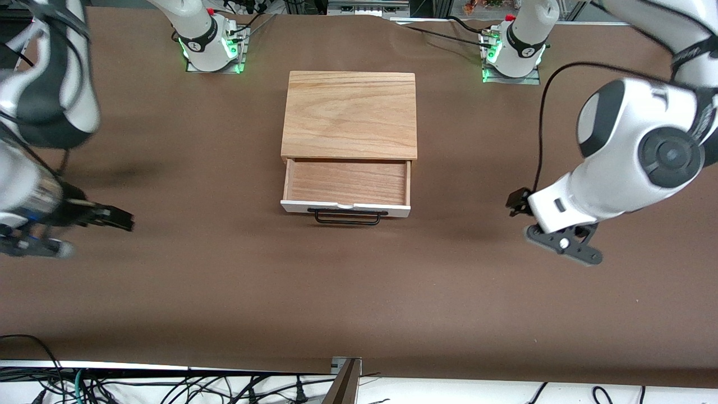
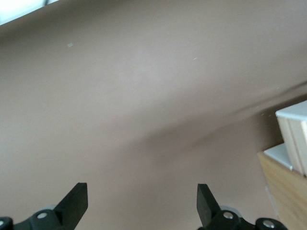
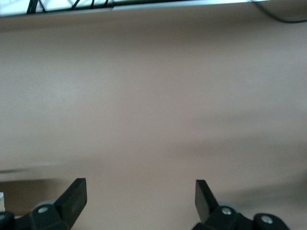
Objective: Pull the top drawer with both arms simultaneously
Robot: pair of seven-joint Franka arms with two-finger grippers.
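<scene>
The top drawer (image 1: pixel 346 182) stands pulled out of the wooden box (image 1: pixel 349 112) at the table's middle. Its light wood inside shows, empty. Its white front panel (image 1: pixel 345 207) and black wire bar handle (image 1: pixel 348 217) face the front camera. My left gripper (image 1: pixel 517 202) is open and empty, high over the table toward the left arm's end, apart from the drawer. In the left wrist view (image 2: pixel 141 203) a corner of the drawer (image 2: pixel 295 139) shows at the edge. My right gripper (image 1: pixel 119 219) is open and empty over the table toward the right arm's end. The right wrist view (image 3: pixel 139 201) shows only cloth between its fingers.
A brown cloth (image 1: pixel 348 292) covers the table. The two arm bases (image 1: pixel 210 39) (image 1: pixel 519 47) stand farther from the front camera than the box. Cables (image 1: pixel 168 387) lie past the table's near edge.
</scene>
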